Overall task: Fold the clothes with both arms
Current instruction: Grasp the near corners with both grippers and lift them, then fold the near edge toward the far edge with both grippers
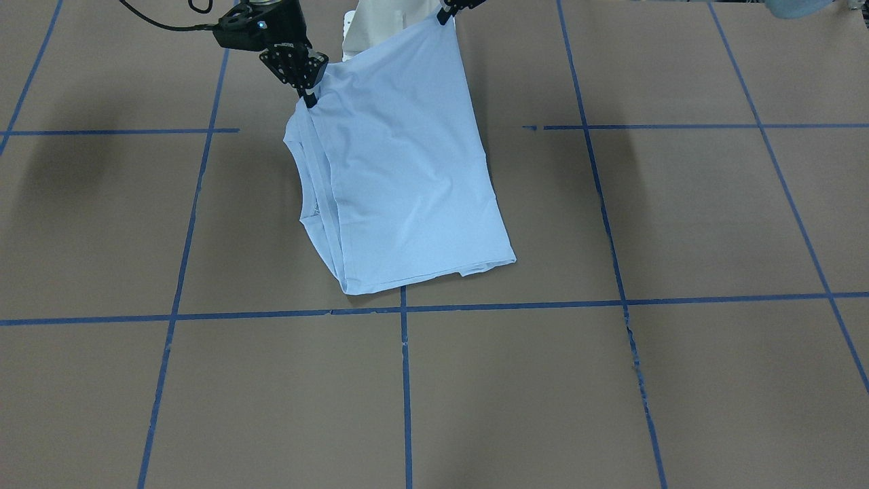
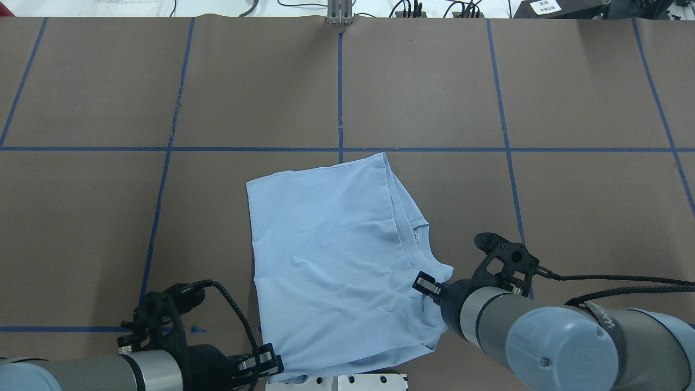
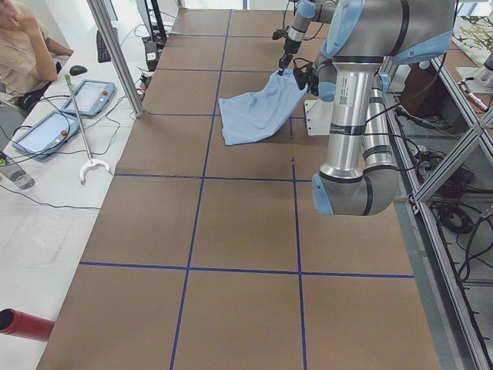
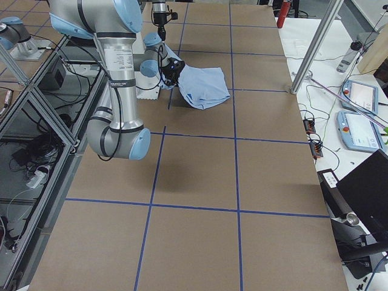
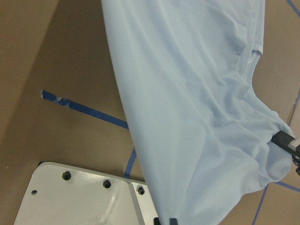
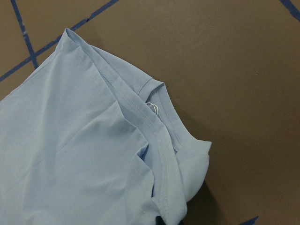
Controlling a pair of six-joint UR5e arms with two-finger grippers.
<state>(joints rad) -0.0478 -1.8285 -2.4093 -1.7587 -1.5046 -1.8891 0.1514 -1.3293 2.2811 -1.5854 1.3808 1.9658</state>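
Observation:
The light blue T-shirt is folded over, its far part flat on the brown table and its near edge lifted. My left gripper is shut on the near corner of that edge, beside the white pedestal. My right gripper is shut on the bunched corner by the collar. From the front, the right gripper is on the view's left and the left gripper at the top edge, with the T-shirt sloping down from both. The T-shirt fills the lower left of the right wrist view, layered hems showing. The chest print is hidden.
The white pedestal base lies just under the lifted edge. Blue tape lines grid the table. In the exterior left view a person sits beyond the far side, with two tablets, a grabber tool and a red cylinder.

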